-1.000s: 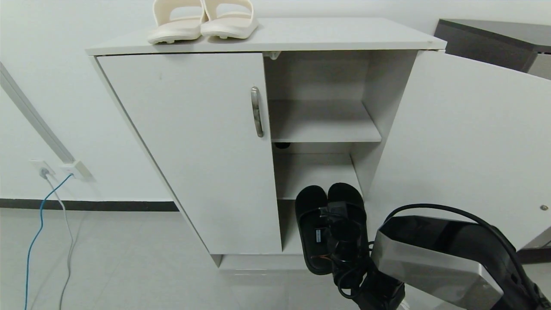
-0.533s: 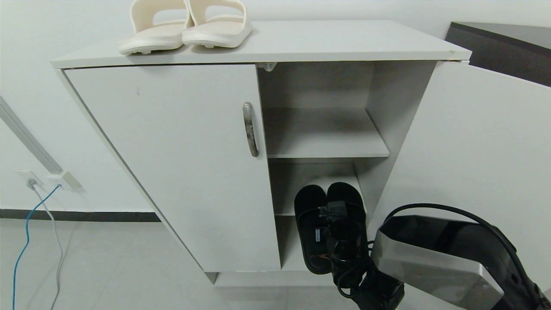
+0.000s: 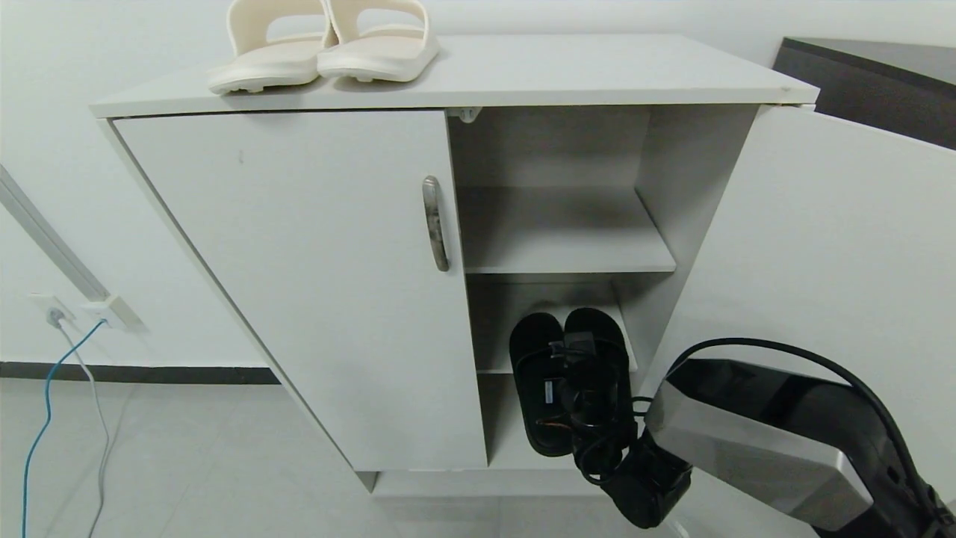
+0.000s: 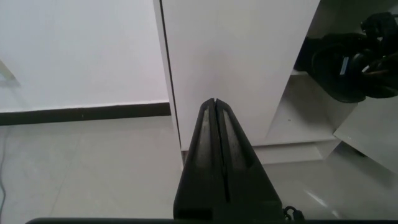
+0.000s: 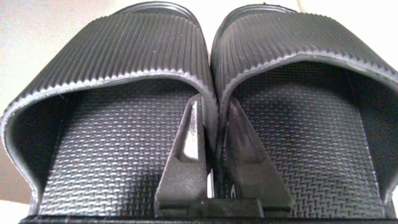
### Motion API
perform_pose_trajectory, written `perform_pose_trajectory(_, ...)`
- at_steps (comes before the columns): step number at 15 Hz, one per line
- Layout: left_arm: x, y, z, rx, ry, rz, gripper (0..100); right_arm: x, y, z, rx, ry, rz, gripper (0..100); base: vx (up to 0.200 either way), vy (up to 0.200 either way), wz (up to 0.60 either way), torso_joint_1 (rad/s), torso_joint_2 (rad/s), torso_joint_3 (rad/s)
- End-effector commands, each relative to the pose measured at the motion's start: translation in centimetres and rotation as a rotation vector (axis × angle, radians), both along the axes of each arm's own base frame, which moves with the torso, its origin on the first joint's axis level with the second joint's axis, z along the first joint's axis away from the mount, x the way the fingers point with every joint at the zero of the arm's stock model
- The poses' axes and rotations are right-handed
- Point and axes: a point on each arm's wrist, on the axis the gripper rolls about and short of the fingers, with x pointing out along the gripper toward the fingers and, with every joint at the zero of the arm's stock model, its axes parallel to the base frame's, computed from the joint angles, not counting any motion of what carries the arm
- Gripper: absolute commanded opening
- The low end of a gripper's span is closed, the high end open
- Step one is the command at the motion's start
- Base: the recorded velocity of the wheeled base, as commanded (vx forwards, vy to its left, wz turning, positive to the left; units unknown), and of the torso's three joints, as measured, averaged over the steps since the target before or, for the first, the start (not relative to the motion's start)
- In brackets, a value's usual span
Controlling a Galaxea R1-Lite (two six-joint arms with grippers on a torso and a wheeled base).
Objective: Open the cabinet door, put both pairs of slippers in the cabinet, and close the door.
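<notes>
Slippers, the black pair (image 3: 571, 381), hang side by side on the right gripper (image 3: 581, 357), toes pointing into the cabinet (image 3: 597, 75) at its open right half, over the lower shelf (image 3: 493, 351); the right wrist view shows its fingers (image 5: 186, 155) pinching the two inner strap edges together; the left gripper (image 4: 214, 112), pressed together on nothing, sits low before the closed left door (image 4: 236, 56); the head view shows cream slippers (image 3: 321, 48) on the cabinet top

Probably a home entryway. A shoe cabinet (image 3: 299, 261) is sitting against a bare wall (image 3: 75, 112) on tiled floor (image 3: 187, 463), cables (image 3: 47, 375) hanging from wall sockets (image 3: 52, 308).
</notes>
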Motion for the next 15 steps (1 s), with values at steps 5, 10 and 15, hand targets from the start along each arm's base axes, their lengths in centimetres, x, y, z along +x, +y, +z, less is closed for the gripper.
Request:
perform_pose_trajectory(5, 0.0, 0.0, 0.0, 0.001, 0.002, 0.000, 0, 4.3, 0.3, 0.9, 0.016, -0.003, -0.039, 0, 0.000, 0.000, 0.00, 0.000, 0.00, 0.000)
perform_pose_trajectory(10, 0.0, 0.0, 0.0, 0.001, 0.000, 0.000, 0, 7.9, 0.9, 1.9, 0.054, 0.013, -0.076, 0, 0.000, 0.000, 0.00, 0.000, 0.00, 0.000)
perform_pose_trajectory(15, 0.0, 0.0, 0.0, 0.001, 0.002, -0.001, 0, 10.2, 1.1, 1.6, 0.085, 0.002, -0.099, 0, 0.000, 0.000, 0.00, 0.000, 0.00, 0.000)
